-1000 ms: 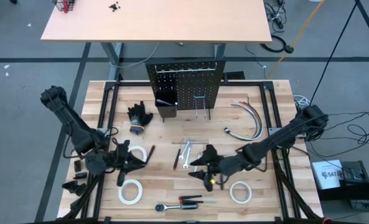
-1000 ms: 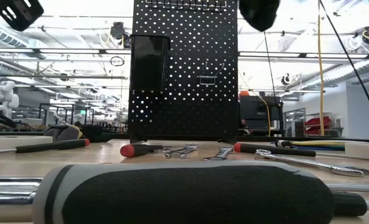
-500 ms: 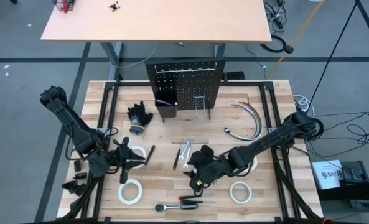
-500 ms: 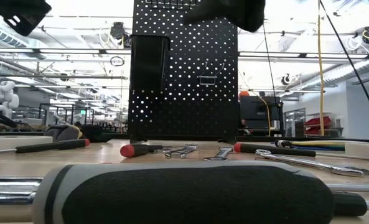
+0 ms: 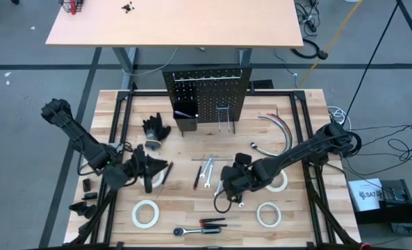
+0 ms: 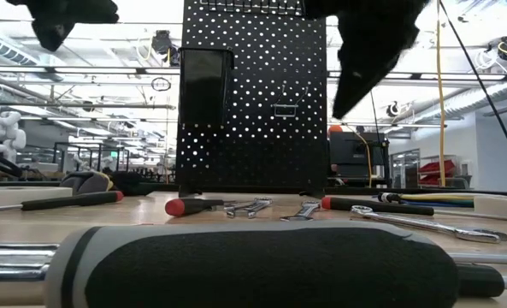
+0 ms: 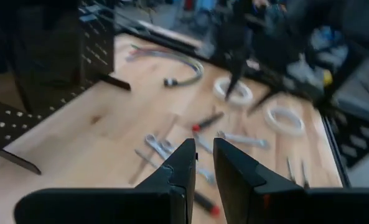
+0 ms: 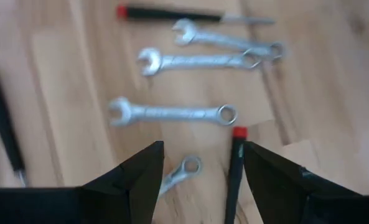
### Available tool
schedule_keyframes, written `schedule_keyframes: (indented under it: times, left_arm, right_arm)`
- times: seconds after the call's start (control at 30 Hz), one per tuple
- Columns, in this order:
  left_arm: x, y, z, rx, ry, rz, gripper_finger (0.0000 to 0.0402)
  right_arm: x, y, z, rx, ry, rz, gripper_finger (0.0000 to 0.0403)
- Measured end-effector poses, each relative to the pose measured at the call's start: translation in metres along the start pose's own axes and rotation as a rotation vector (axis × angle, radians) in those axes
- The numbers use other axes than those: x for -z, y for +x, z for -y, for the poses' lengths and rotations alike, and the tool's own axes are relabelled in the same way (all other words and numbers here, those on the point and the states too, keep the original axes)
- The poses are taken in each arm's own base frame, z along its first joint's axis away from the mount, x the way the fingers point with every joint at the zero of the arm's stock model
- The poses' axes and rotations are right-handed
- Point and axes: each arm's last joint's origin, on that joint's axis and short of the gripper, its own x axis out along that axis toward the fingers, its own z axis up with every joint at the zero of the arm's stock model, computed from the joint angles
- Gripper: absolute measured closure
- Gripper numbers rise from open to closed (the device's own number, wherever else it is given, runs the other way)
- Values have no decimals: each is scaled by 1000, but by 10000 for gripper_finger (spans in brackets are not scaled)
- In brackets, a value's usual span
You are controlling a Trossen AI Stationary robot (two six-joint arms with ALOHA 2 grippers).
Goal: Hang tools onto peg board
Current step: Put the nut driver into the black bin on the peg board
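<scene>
The right gripper [image 8: 200,163] hangs half open over the small wrench [image 8: 179,172] at six o'clock from the peg board [image 5: 207,97]; it might grab the red-tipped screwdriver [image 8: 235,167] too, because that one lies just beside it.

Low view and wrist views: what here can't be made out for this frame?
- Low view: a ratchet handle close to the lens hides the near tabletop; both arms are cropped at the top edge.
- Right wrist view: the smallest wrench is partly hidden behind the right end effector.
- Left wrist view: tools beyond the left end effector are motion-blurred.
</scene>
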Motion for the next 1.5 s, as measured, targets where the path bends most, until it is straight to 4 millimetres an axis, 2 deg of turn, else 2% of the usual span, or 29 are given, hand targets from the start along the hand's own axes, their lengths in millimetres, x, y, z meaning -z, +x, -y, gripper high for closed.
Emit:
schedule_keyframes:
  times: [0.13, 0.27, 0.47, 0.6, 0.83, 1.07, 1.33, 1.5]
  left_arm:
    - [-11, 10, -1, -13, -98, 61, 343]
    - [-11, 24, -3, -27, -196, 54, 331]
    - [-3, 44, 0, -42, -264, 21, 268]
    - [2, 56, 1, -66, -258, 26, 239]
    - [13, 71, -7, -86, -182, -88, 235]
    - [24, 79, -21, -192, -99, -182, 235]
    - [36, 85, -27, -186, -70, -328, 235]
    - [45, 82, -34, -271, -126, -402, 235]
  right_arm:
    - [7, 12, 13, -27, -121, -75, 190]
    - [20, 9, 32, -31, -176, -74, 190]
    - [45, -6, 62, -111, -129, 72, 190]
    - [52, -12, 74, -169, -18, 199, 190]
    - [48, -17, 76, -169, 180, 331, 190]
    - [43, -18, 75, -177, 213, 378, 190]
    - [43, -18, 76, -159, 269, 390, 190]
    - [40, -19, 75, -181, 290, 420, 190]
